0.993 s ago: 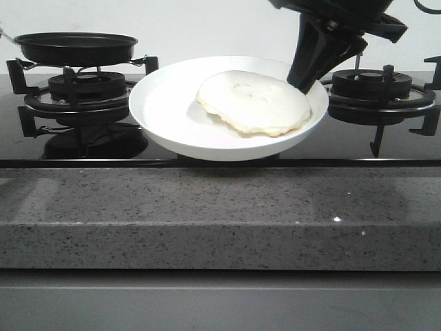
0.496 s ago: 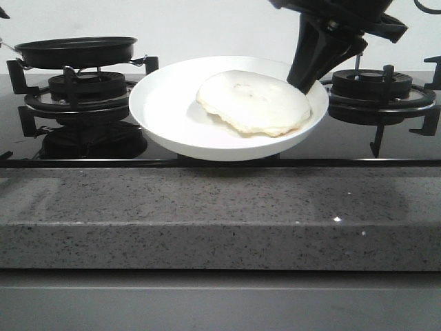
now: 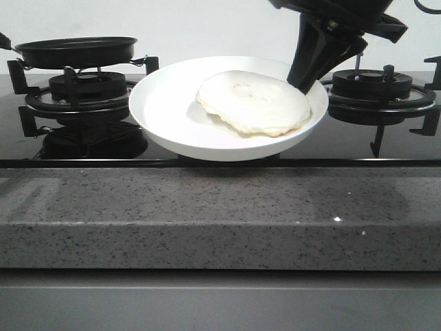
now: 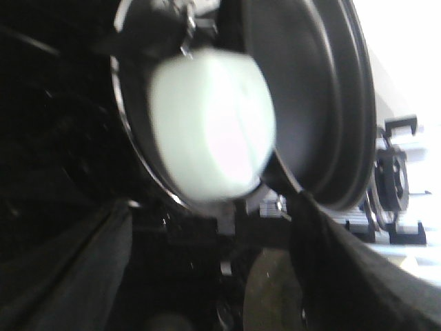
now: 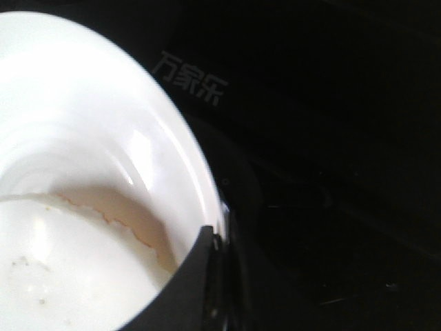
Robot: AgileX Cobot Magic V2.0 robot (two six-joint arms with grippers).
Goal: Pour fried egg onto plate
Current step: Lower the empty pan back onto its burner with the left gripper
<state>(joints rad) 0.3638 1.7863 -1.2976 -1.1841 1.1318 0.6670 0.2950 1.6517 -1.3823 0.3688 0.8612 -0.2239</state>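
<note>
Egg (image 3: 253, 102) lies already on the plate (image 3: 169, 110), just beside the right gripper (image 3: 308, 81) — this one is clamped on the plate's rim. Left gripper is out of front view; its state I cannot tell — the pan (image 3: 76, 49) sits over the burner.

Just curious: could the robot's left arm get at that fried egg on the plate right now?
Probably not easily: the left gripper is over by the frying pan, though the fried egg lies uncovered on the plate.
</note>
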